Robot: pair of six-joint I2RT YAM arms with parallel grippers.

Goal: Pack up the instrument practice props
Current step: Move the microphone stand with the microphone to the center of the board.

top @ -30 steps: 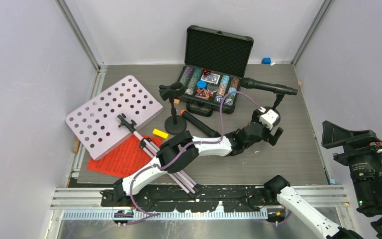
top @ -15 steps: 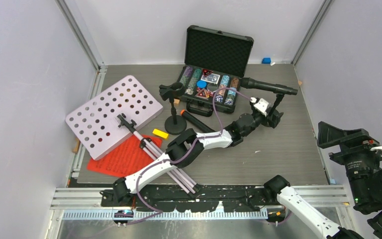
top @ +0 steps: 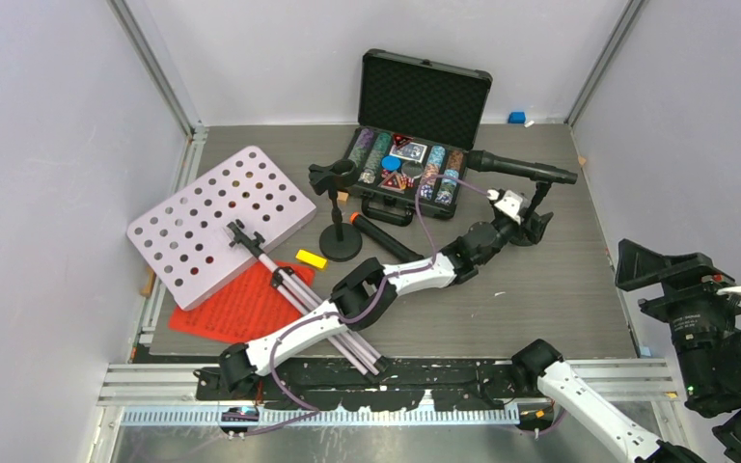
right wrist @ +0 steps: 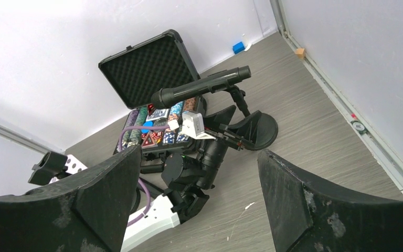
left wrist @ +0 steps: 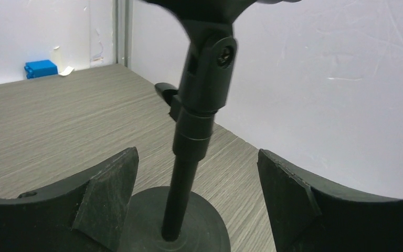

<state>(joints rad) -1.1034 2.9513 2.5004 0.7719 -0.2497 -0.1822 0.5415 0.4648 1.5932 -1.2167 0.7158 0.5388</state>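
The left gripper point(left wrist: 197, 157) sits low at the right stand point(right wrist: 257, 126). Its fingers point(left wrist: 110, 184) are open, one on each side of the pole point(left wrist: 186, 184), and do not touch it. A mic point(top: 521, 168) is clipped across the top of this stand. The right gripper point(right wrist: 198, 157) hangs at the right edge, its fingers point(right wrist: 294, 199) spread wide and holding nothing. The second mic point(top: 386, 238) lies on the table point(top: 560, 289) beside the left stand point(top: 338, 207). The rack point(top: 217, 222) lies at left, with the red pages point(top: 236, 304) just beside it.
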